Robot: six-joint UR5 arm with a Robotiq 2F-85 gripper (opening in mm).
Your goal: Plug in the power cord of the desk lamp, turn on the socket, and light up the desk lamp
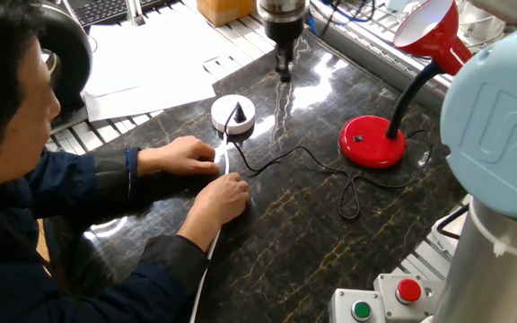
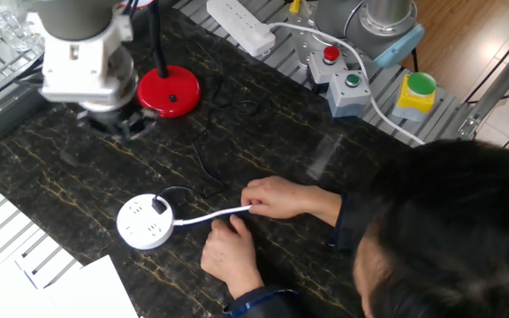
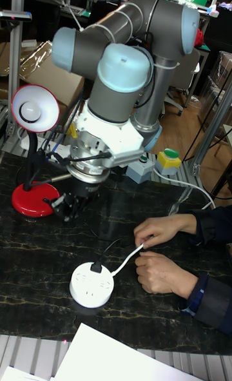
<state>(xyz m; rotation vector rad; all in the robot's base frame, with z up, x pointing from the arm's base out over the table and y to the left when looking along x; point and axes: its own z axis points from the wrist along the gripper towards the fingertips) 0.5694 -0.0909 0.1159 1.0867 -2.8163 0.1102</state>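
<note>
The round white socket [image 1: 232, 112] lies on the dark marble table, and the power cord's black plug [image 1: 238, 111] stands in its top. From there the thin black cord [image 1: 305, 152] runs across to the desk lamp's red base [image 1: 372, 142]; its red shade [image 1: 429, 27] is raised on the gooseneck. My gripper [image 1: 283, 65] hangs above the table beyond the socket, between it and the lamp, fingers together and holding nothing. From the opposite side the gripper [image 2: 129, 126] is just in front of the lamp base [image 2: 168, 91], well apart from the socket [image 2: 144, 223]. The tall view also has the socket [image 3: 91, 284].
A person's two hands [image 1: 206, 175] hold the socket's thick white cable [image 2: 208, 215] near the socket. A rectangular white power strip [image 2: 241, 22] and button boxes [image 2: 341, 71] sit at the table's edge. Papers [image 1: 151, 58] lie beyond the other side.
</note>
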